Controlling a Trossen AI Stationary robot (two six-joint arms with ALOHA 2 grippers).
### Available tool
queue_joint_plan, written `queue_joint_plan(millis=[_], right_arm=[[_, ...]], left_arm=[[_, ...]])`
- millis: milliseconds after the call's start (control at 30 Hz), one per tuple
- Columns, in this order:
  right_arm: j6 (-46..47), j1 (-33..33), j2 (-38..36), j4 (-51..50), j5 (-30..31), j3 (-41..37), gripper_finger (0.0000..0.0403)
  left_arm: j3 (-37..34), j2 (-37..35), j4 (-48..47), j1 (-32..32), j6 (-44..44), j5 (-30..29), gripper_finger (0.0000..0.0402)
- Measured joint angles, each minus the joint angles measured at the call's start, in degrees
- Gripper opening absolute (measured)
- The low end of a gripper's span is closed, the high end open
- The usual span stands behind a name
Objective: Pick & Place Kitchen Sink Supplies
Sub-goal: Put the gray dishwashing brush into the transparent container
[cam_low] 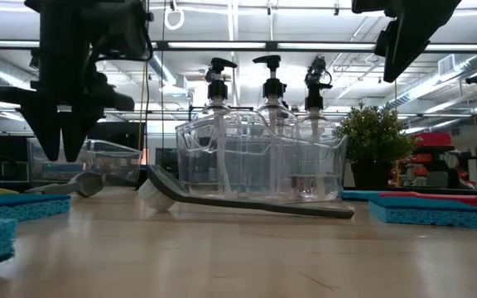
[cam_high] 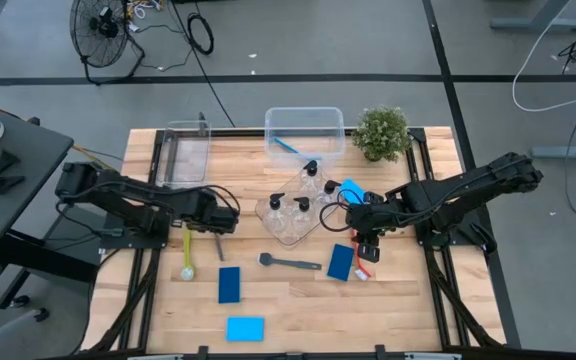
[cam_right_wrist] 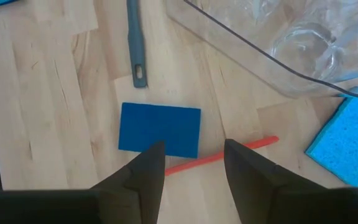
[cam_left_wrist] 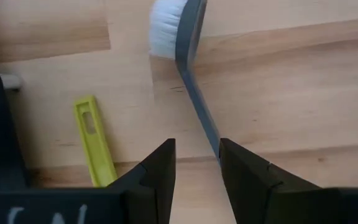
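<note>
My left gripper (cam_left_wrist: 197,155) hangs open, pointing down, clear of the table (cam_low: 62,153). It is over the handle end of a dark grey brush (cam_left_wrist: 194,99) with white bristles, which lies flat beside a yellow-green brush (cam_left_wrist: 95,146). My right gripper (cam_right_wrist: 194,155) is open and higher up. It hovers over a dark-blue sponge (cam_right_wrist: 160,129) and a red brush handle (cam_right_wrist: 222,154). Another grey brush (cam_high: 290,263) lies flat mid-table. Pump bottles (cam_low: 270,91) stand in a clear tray (cam_high: 268,222).
A clear bin (cam_high: 305,125) holding a blue brush, a second clear bin (cam_high: 183,155) and a potted plant (cam_high: 381,132) stand along the far edge. Blue sponges lie near the front (cam_high: 229,285) (cam_high: 245,328), and a light-blue sponge (cam_right_wrist: 347,146) lies beside the tray.
</note>
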Motion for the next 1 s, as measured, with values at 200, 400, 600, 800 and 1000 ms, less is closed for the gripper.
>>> queue_joint_plan(millis=[200, 400, 600, 800, 1000], right_arm=[[-1.2, 0.0, 0.0, -0.02, 0.02, 0.0, 0.0165], [-1.88, 0.0, 0.0, -0.02, 1.54, 0.0, 0.0165], [-1.86, 0.0, 0.0, 0.02, 1.55, 0.0, 0.0165], [-2.02, 0.0, 0.0, 0.04, 1.55, 0.0, 0.0165], [-2.08, 0.0, 0.0, 0.07, 1.55, 0.0, 0.0165]], left_arm=[[0.0, 3.37, 2.06, 0.3, -1.27, -0.43, 0.0128], [0.0, 6.47, 2.62, 1.68, -3.97, 0.05, 0.0144], [0.01, 10.01, 4.79, 2.67, -3.97, 0.41, 0.019], [0.0, 13.17, 5.84, 2.99, -3.92, 1.19, 0.0216], [0.04, 14.13, 6.17, 2.46, -3.91, 0.68, 0.0201]])
